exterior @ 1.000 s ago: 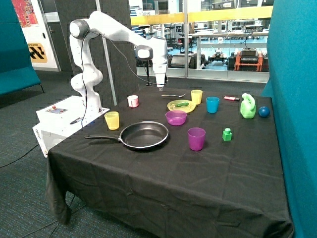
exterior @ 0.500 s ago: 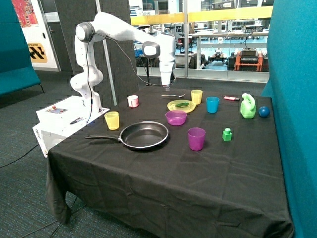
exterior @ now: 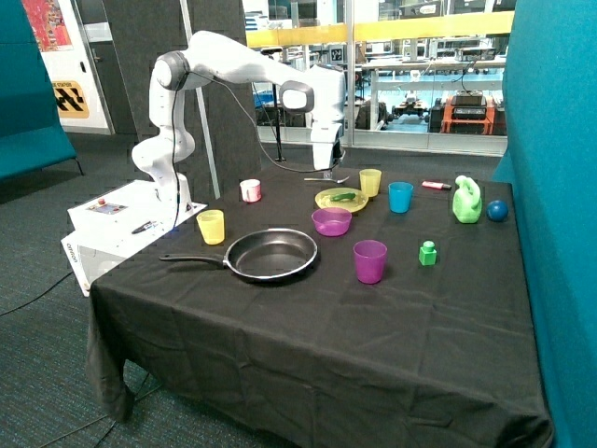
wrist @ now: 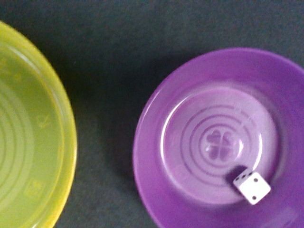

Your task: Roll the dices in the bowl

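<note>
On the tabletop (exterior: 308,327) there are two yellow cups (exterior: 211,226) (exterior: 370,182), one blue cup (exterior: 400,197) and one purple cup (exterior: 369,260). There is one purple bowl (exterior: 331,221), with one white dice (wrist: 251,186) showing at its 5 o'clock side. There is one yellow plate (exterior: 341,199), one black pan (exterior: 270,254), one green block (exterior: 427,253) and one blue ball (exterior: 497,210).

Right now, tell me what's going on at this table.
The Franka arm's pincer hangs above the far side of the table, over the yellow plate and the purple bowl, holding nothing that shows. The wrist view looks straight down into the bowl, where one white die lies on the bottom. A second die isn't visible.
</note>
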You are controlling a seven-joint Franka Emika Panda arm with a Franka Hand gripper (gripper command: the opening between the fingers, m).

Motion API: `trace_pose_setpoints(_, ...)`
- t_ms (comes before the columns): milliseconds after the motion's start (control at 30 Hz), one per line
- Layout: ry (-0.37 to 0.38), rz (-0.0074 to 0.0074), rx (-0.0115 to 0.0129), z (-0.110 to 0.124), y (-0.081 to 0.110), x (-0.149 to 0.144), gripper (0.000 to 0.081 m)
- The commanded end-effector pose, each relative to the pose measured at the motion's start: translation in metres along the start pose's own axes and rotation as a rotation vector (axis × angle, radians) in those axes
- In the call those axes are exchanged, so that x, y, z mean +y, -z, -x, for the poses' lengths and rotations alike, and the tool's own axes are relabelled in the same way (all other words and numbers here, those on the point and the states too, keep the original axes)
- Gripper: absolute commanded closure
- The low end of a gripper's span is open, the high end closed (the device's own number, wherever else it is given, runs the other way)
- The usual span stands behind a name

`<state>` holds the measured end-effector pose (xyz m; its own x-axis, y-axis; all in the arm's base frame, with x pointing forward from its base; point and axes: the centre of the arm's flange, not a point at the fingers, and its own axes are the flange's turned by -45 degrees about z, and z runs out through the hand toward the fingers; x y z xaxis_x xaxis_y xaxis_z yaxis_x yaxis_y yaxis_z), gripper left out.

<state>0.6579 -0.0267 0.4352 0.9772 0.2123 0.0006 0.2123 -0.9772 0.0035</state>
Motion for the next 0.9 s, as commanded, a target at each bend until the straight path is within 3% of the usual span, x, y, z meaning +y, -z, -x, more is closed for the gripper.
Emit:
trace_pose_setpoints(0, -0.032, -0.0035, -0.0007, -0.02, -0.006, 0.016, 0.0808)
trace_pose_setpoints(333, -0.028, -0.0035, -0.0007, -0.044, -0.009, 0.014, 0.0808)
trace_pose_setpoints(633, -0.024, -0.0035, -0.0007, -0.042, -0.017, 0.012, 0.0808)
trace_pose_setpoints(767, -0.011, -0.0035, -0.0006, -0.041, -0.018, 0.01, 0.0493)
trace_pose_setpoints(867, -0.009, -0.0035, -0.0006, -0.041, -0.019, 0.01, 0.038)
